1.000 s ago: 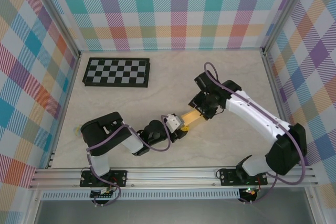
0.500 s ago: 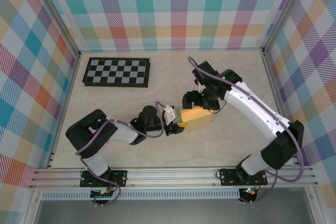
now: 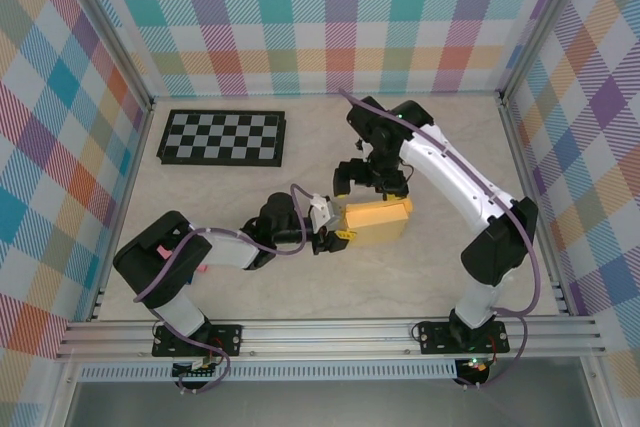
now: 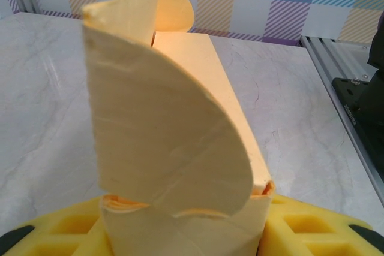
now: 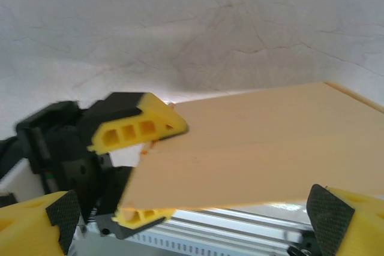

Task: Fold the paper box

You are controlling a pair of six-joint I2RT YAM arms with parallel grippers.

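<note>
The left tool [image 3: 335, 235] pinches one end of the paper box [image 3: 377, 222] at the middle of the counter [image 3: 250, 287], the right tool [image 3: 372, 185] hangs wide open by its far edge holding nothing, and the next job is probably pushing the round end flap [image 4: 162, 142] shut.

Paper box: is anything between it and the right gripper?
Nothing visible. The open right gripper hangs right at the paper box, facing bare card. The left gripper clamps one end, off to the side.
</note>
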